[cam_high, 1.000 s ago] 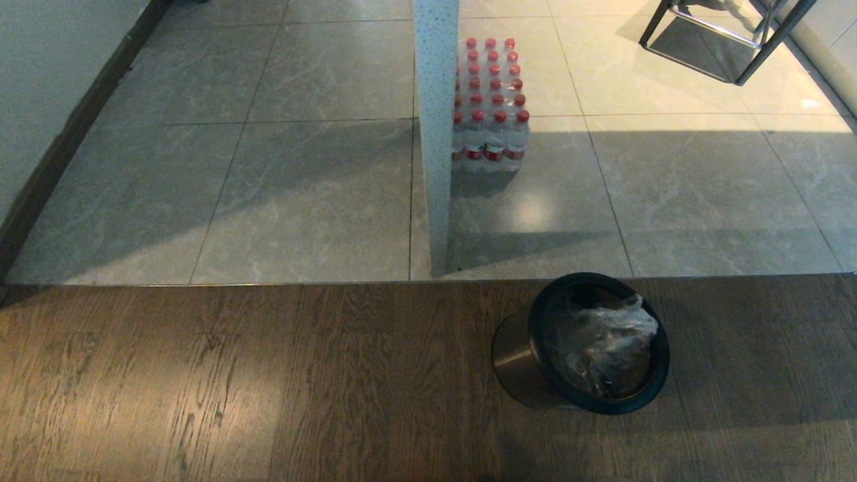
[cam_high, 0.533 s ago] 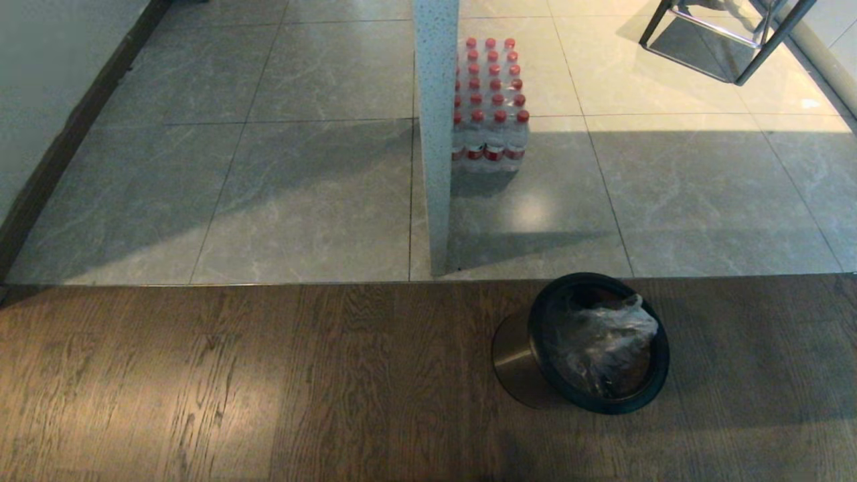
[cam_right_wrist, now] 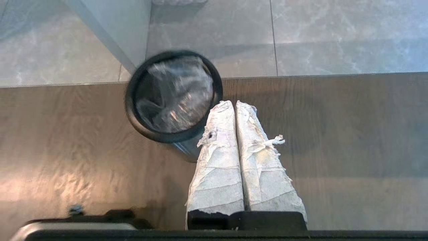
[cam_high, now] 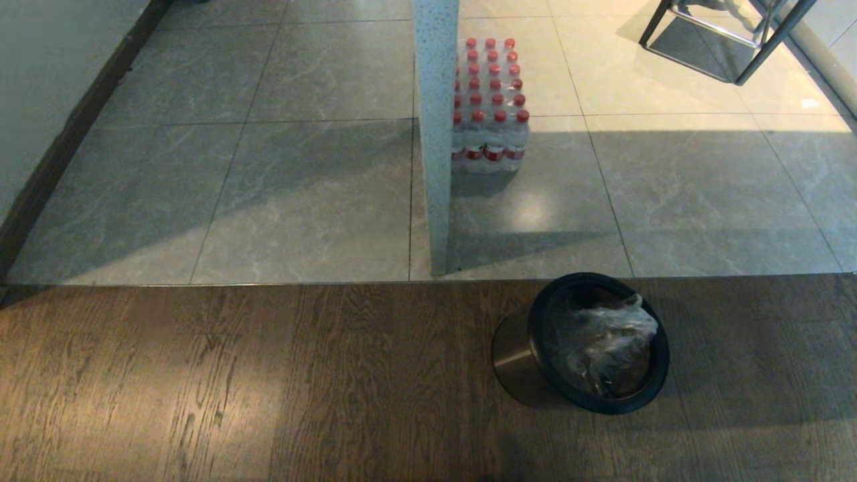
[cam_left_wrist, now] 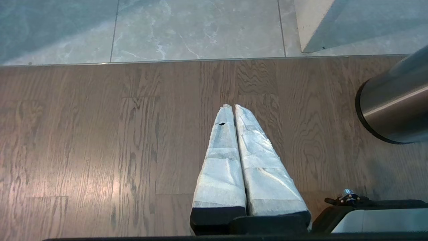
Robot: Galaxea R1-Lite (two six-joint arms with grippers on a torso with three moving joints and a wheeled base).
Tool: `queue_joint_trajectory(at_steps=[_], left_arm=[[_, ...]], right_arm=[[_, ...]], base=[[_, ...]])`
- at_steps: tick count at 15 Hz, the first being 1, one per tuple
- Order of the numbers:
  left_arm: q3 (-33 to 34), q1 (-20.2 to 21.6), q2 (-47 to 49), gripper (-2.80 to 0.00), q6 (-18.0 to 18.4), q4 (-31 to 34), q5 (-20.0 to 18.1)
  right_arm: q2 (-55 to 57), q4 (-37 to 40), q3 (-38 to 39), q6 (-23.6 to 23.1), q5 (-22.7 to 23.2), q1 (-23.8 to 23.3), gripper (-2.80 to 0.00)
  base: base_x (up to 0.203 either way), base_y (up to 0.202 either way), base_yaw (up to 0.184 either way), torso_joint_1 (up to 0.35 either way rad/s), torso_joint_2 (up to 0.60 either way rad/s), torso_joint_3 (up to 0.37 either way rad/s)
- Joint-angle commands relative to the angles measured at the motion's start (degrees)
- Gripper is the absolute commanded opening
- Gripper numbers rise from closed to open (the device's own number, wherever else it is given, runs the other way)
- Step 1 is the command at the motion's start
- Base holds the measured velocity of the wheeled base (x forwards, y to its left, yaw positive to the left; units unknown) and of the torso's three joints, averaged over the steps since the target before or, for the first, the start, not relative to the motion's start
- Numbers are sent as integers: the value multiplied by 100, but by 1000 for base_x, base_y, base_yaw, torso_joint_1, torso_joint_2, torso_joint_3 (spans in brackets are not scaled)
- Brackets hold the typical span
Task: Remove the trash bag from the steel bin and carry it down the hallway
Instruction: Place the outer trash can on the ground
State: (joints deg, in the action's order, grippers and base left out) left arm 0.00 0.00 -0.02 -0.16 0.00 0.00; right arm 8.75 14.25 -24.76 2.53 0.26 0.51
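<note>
The small round bin of brushed steel with a black ring at its rim (cam_high: 581, 348) stood upright on the dark wood-plank floor (cam_high: 268, 388), just short of the seam where the grey-beige marbled tiles of the hallway (cam_high: 301, 194) began. The thin, clear, crinkled plastic trash bag (cam_high: 606, 345) lay wholly inside it, bunched below the rim with a pale fold uppermost. Nothing of the task looked done: the bag had not been lifted and no carrying had begun.

The right end effector (cam_right_wrist: 233, 104), its white-wrapped fingers pressed together and gripping nothing, hung above the plank floor just beside the bin's rim, apart from the bag. The left end effector (cam_left_wrist: 231, 107) was likewise closed and empty, over bare planks with the bin's steel wall off to one side. Neither showed in the head view.

What remained, by my judgement, was everything: opening the right end effector, reaching into the bin, pinching the plastic, drawing it out and driving onto the tiles.
</note>
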Motion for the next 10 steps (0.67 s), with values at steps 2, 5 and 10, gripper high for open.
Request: queue_joint_trajectory(at_steps=[2, 5, 10], left_arm=[[0, 0, 2, -280, -2, 0, 0], [0, 0, 2, -280, -2, 0, 0], [0, 0, 2, -280, -2, 0, 0]], right_arm=[[1817, 1028, -1591, 132, 74, 1, -280], [3576, 1702, -2588, 273, 234, 107, -280], [5432, 1823, -2576, 334, 955, 1239, -280]], base=[[0, 0, 0, 0, 0, 0], [0, 0, 0, 0, 0, 0], [0, 0, 0, 0, 0, 0]])
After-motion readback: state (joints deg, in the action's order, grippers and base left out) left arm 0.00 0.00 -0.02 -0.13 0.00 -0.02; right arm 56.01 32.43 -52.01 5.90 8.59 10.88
